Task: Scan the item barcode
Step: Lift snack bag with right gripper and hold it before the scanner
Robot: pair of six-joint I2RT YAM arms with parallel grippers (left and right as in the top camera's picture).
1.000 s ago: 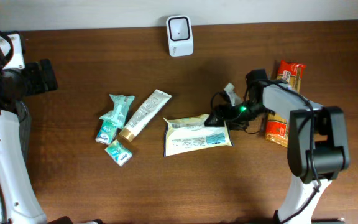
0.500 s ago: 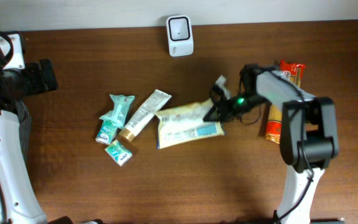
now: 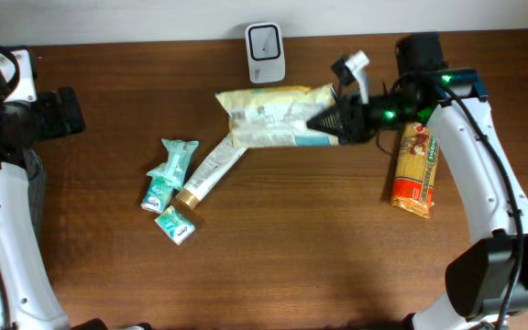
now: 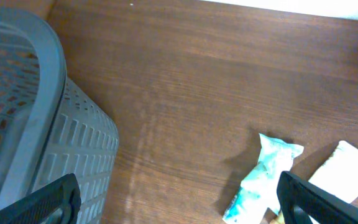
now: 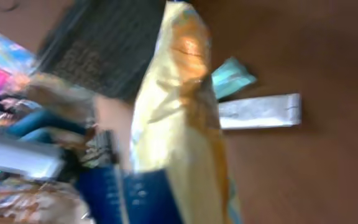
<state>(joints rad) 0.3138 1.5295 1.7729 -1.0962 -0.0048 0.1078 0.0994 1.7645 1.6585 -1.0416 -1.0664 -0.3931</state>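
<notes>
My right gripper [image 3: 335, 119] is shut on the right end of a yellow and white pouch [image 3: 271, 115], which hangs above the table just below the white barcode scanner [image 3: 265, 52] at the back edge. The right wrist view is blurred. There the pouch [image 5: 179, 112] fills the middle, its blue end toward the jaws, and the fingers themselves do not show. Far to the left, my left gripper [image 4: 179, 205] stands open and holds nothing, its black fingertips [image 4: 48, 202] spread wide above bare wood.
A red and orange pasta packet [image 3: 415, 165] lies at the right. Left of centre lie a white tube [image 3: 214, 167], a teal packet [image 3: 174, 163] and small teal packs [image 3: 174, 225]. A grey basket [image 4: 17, 112] stands by the left arm.
The right gripper closed on the pouch, lifted it off the table and carried it back to just below the scanner. The left arm has not moved.
</notes>
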